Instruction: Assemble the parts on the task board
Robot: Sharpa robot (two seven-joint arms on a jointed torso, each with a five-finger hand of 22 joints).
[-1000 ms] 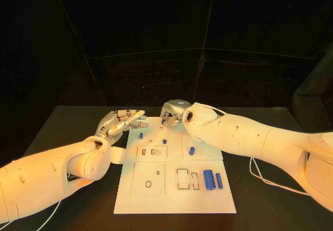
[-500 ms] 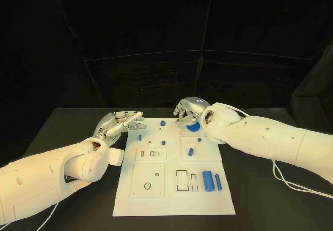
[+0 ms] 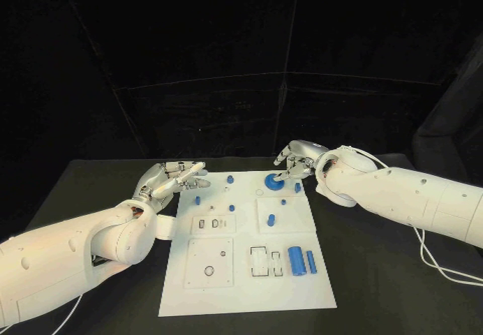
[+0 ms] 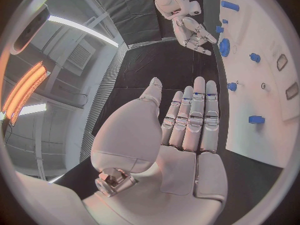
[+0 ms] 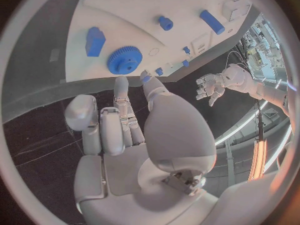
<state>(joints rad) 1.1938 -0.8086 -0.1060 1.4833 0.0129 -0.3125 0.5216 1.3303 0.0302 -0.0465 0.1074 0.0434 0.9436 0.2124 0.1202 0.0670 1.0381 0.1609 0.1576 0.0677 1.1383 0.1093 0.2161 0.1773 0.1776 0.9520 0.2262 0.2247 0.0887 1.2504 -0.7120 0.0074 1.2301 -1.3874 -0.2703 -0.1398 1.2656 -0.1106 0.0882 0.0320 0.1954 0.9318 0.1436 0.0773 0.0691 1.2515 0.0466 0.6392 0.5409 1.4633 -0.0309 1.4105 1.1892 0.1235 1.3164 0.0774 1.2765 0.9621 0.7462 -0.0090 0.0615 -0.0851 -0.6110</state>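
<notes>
The white task board lies in the middle of the black table. A blue gear sits flat at its far right corner, also seen as the gear in the right wrist view. My right hand hovers just behind and to the right of the gear, fingers apart and holding nothing. My left hand is at the board's far left corner, fingers stretched out and empty. A thick blue cylinder and a thin blue bar lie at the near right. A blue peg and a few small pegs sit further back.
The board has recesses: rectangular slots beside the cylinder and an oval hole at the near left. Black table surrounds the board on both sides. A white cable hangs under my right arm.
My right hand has moved to the right from over the board's far middle, and the blue gear has come into sight below it. The left hand has barely moved.
</notes>
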